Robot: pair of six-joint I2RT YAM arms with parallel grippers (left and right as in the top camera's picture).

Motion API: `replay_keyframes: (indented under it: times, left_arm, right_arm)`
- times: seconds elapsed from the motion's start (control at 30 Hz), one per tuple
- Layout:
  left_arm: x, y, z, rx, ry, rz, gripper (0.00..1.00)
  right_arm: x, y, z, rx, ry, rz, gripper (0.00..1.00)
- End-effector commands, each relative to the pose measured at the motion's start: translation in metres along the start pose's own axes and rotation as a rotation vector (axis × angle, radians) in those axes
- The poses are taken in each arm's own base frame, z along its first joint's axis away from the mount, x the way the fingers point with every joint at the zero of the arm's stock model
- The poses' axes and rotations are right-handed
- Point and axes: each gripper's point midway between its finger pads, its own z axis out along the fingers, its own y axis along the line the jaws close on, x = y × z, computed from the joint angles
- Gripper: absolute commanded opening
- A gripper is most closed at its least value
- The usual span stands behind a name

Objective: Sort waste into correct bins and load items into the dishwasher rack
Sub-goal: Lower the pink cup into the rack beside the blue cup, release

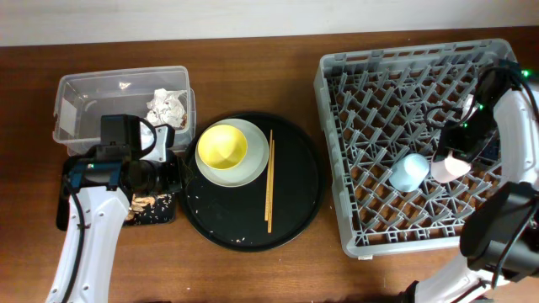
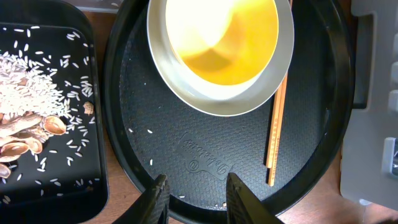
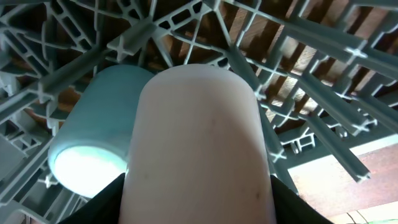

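Have pink cup (image 3: 199, 124) pinched between right fingers (image 3: 99, 211), 1 finger on each side, low over the dishwasher rack (image 1: 333, 151) at right of the overhead frame. See light blue cup (image 1: 408, 172) just left of it, on its side among the pegs, closed base toward lower left in the right wrist view. Can't tell whether the 2 cups touch.

Have left fingers (image 2: 157, 202) spread partway, gripping nothing, hovering over the left rim of the round black tray (image 2: 155, 143).

On that tray, centre of the overhead frame: grey-green plate (image 1: 257, 168) with yellow bowl (image 1: 221, 146) sitting upright in it. 2 chopsticks (image 1: 269, 181) side by side against the plate's right rim, plus a few stray grains on the tray floor.

Left of it on the wooden counter (image 1: 253, 76): shallow black tray (image 2: 68, 199) holding rice grains and brown food scraps (image 2: 25, 130), mostly hidden under the left arm in the overhead view.

Upper left: clear tub (image 1: 84, 93) with crumpled white tissue (image 1: 167, 107) at its right end.
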Motion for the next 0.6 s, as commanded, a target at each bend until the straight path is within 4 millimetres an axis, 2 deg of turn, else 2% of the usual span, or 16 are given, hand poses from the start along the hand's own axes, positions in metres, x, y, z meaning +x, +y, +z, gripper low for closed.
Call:
replay_keyframes:
  times: [0.0,0.03,0.07,0.1,0.13,0.23,0.4,0.57]
  left_arm:
    - [-0.0012,0.0006,-0.0044,-0.006,-0.016,0.021,0.3]
    - [-0.0012,0.0006,-0.0044,-0.006,-0.016,0.021,0.3]
    - [-0.0011,0.0006,-0.0044,-0.006,-0.016,0.021,0.3]
    - [-0.0012,0.0006,-0.0044,-0.006,-0.016,0.021,0.3]
    - [-0.0012,0.0006,-0.0044,-0.006,-0.016,0.022,0.3]
    - [-0.0012,0.0006,-0.0044,-0.006,-0.016,0.022,0.3]
    - [-0.0012,0.0006,-0.0044,-0.006,-0.016,0.021,0.3]
    - [-0.0012,0.0006,-0.0044,-0.006,-0.016,0.022,0.3]
  right_arm:
    - [-0.0012,-0.0044,0.0117,0.014,0.036,0.016,0.44]
    - [-0.0014,-0.0042,0.0138,0.013,0.043,0.019,0.44]
    - [-0.0023,-0.004,0.0148,0.013,0.043,0.019,0.58]
    - [-0.0027,-0.0039,0.0148,0.013,0.041,0.019,0.66]
    - [-0.0032,-0.0038,0.0148,0.012,0.039,0.019,0.82]
    - [-0.0032,-0.0012,0.0148,-0.003,0.04,0.019,0.86]
    - [-0.0039,0.0008,0.0148,-0.013,0.037,0.019,0.86]
    - [-0.0038,0.0008,0.0148,-0.014,0.038,0.019,0.82]
